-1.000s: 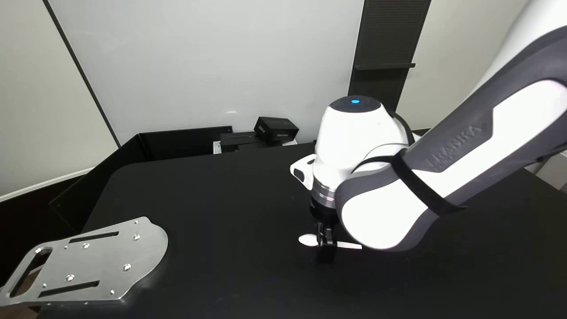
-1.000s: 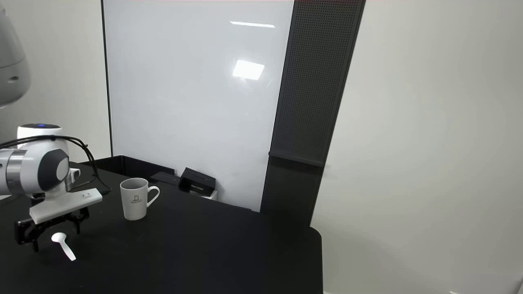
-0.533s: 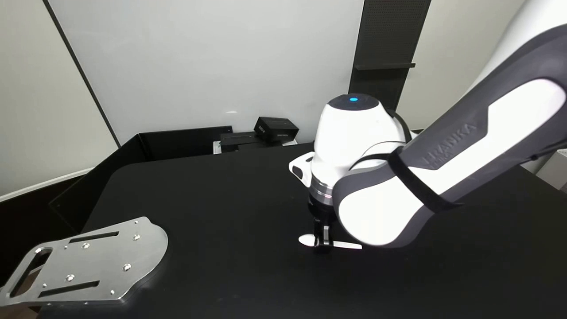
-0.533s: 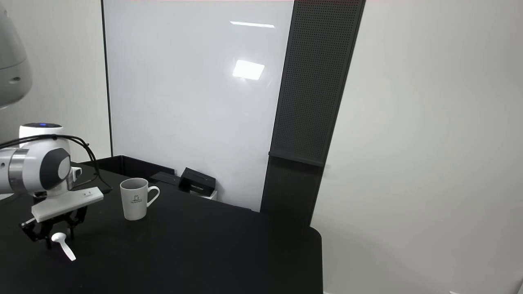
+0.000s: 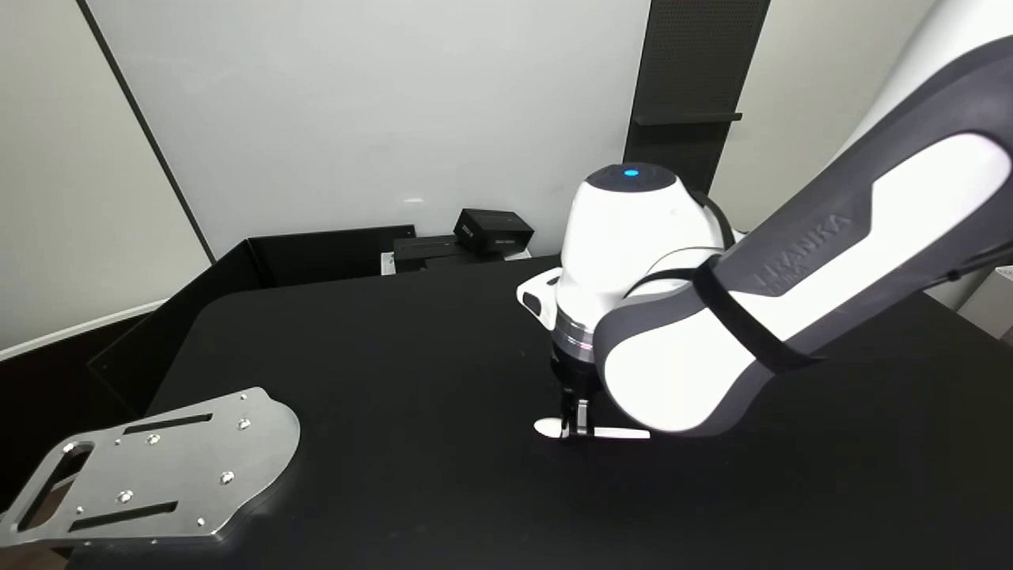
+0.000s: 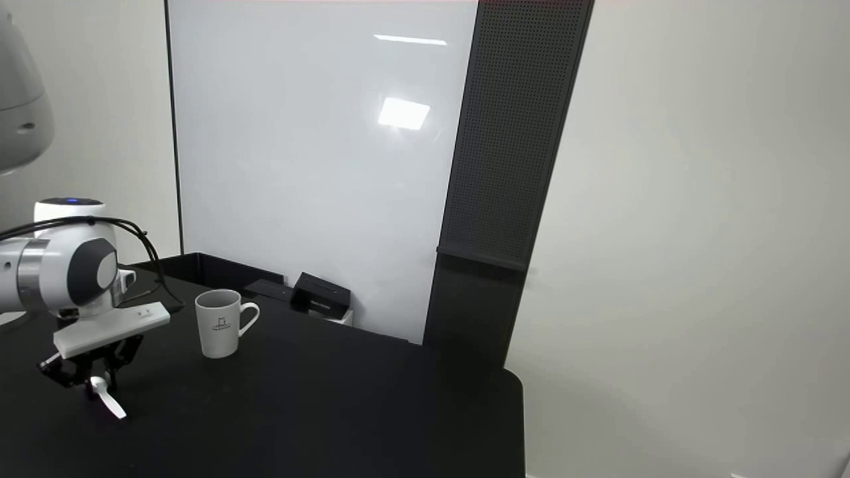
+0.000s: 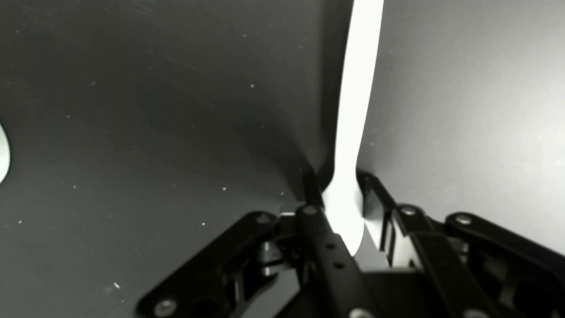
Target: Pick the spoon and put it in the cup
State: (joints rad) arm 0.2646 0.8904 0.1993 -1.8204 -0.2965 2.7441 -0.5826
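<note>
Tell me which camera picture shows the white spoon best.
The wrist view: it shows the spoon closest, its bowl end gripped by the tool, though the handle runs off the top. Both exterior views show it smaller, handle tip included.

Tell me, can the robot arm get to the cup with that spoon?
Probably yes. In an exterior view I see nothing standing between the arm and the upright cup, and its top is open. The gripper, closed on the spoon, is down low, so it would likely need to rise first.
</note>
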